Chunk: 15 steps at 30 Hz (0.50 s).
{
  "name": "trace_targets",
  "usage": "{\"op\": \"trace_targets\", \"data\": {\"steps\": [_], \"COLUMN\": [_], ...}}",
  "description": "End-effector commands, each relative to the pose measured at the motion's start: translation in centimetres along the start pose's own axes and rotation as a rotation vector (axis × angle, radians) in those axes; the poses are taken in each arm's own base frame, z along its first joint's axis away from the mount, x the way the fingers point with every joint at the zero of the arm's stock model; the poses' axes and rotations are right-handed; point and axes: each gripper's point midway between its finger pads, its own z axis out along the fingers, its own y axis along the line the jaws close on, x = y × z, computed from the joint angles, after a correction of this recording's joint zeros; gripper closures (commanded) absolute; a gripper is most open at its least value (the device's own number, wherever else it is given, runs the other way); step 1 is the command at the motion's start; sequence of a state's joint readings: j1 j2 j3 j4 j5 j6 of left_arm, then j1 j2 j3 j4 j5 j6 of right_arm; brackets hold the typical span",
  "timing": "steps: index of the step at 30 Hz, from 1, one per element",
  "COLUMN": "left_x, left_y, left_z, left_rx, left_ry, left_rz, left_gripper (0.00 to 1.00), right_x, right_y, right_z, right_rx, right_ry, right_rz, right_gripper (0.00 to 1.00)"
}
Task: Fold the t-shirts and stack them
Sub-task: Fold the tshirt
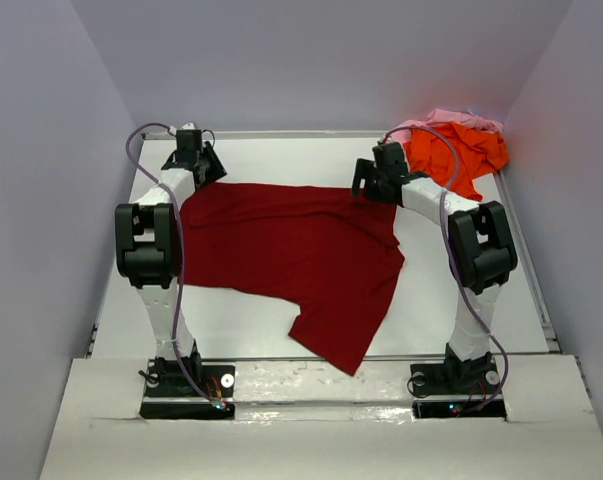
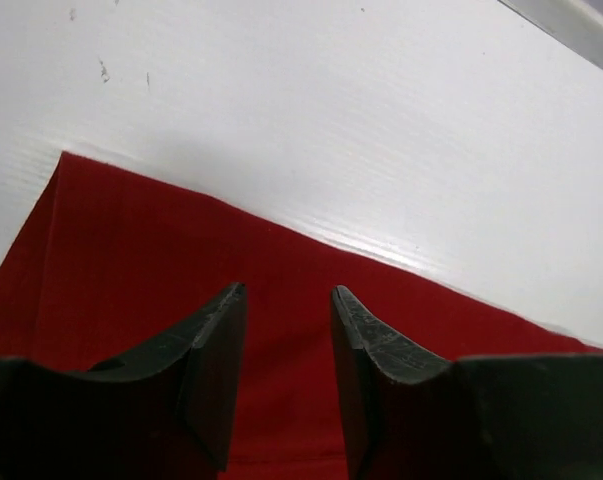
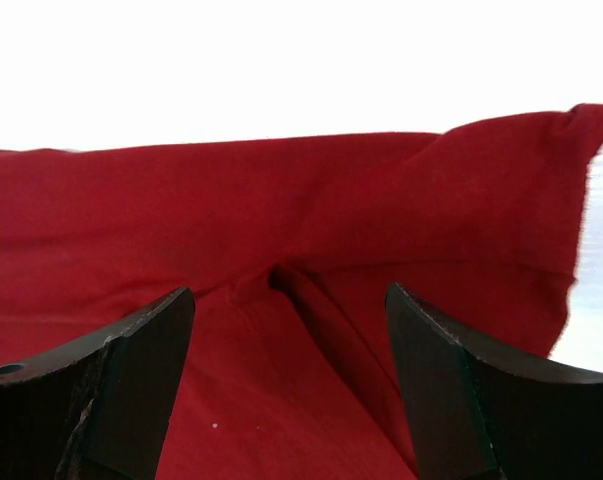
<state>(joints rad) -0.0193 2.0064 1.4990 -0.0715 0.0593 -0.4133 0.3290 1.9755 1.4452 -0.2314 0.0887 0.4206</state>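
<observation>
White tabletop (image 1: pixel 231 325) is seen, and nearest on it the maroon t-shirt (image 1: pixel 291 250) is spread flat, its long axis left to right, one end trailing toward the near edge. The left gripper (image 2: pixel 286 290) is held over its far-left corner, fingers apart, nothing clamped. The right gripper (image 3: pixel 289 288) is poised over a crease at the far-right edge, jaws wide. Far right, the orange t-shirt (image 1: pixel 456 155) is bunched, with the pink t-shirt (image 1: pixel 446 118) mostly hidden behind.

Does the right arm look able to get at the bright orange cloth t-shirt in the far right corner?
Probably yes: the bright orange cloth t-shirt lies just beyond the open right gripper, nothing between them.
</observation>
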Motion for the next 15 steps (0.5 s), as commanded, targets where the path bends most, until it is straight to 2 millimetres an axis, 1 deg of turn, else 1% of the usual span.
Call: {"op": "trace_targets", "data": {"steps": [1,3,7,9,10,12,13,15], "left_x": [-1.2,-1.2,-0.9,-0.9,-0.8,-0.7,-0.6,-0.6], "left_y": [-1.0,-0.9,-0.7,-0.5,-0.5,-0.5,-0.5,-0.7], "left_z": [0.4,0.7,0.6,0.4,0.4,0.3,0.3,0.0], "left_rx": [0.041,0.037,0.035,0.026,0.024,0.028,0.027,0.036], "left_ry": [0.001,0.009,0.010,0.009,0.010,0.013,0.015,0.014], "left_rz": [-0.002,-0.001,0.005,0.006,0.004,0.004,0.006,0.007], "left_gripper": [0.52,0.53,0.54,0.54,0.54,0.54,0.54,0.54], "right_x": [-0.7,-0.4,-0.5,-0.6,-0.8,-0.6,-0.7,-0.5], "right_y": [1.7,1.5,2.1,2.6,2.6,3.3,3.6,3.7], "right_z": [0.6,1.2,0.9,0.6,0.5,0.3,0.2,0.1], "right_rx": [-0.035,-0.026,-0.053,-0.079,-0.081,-0.120,-0.132,-0.144], "right_ry": [0.014,0.033,0.037,0.039,0.035,0.047,0.049,0.056], "right_rz": [0.013,0.007,0.004,0.002,-0.001,0.001,-0.001,0.001], "right_gripper": [0.18,0.18,0.21,0.27,0.29,0.30,0.36,0.40]}}
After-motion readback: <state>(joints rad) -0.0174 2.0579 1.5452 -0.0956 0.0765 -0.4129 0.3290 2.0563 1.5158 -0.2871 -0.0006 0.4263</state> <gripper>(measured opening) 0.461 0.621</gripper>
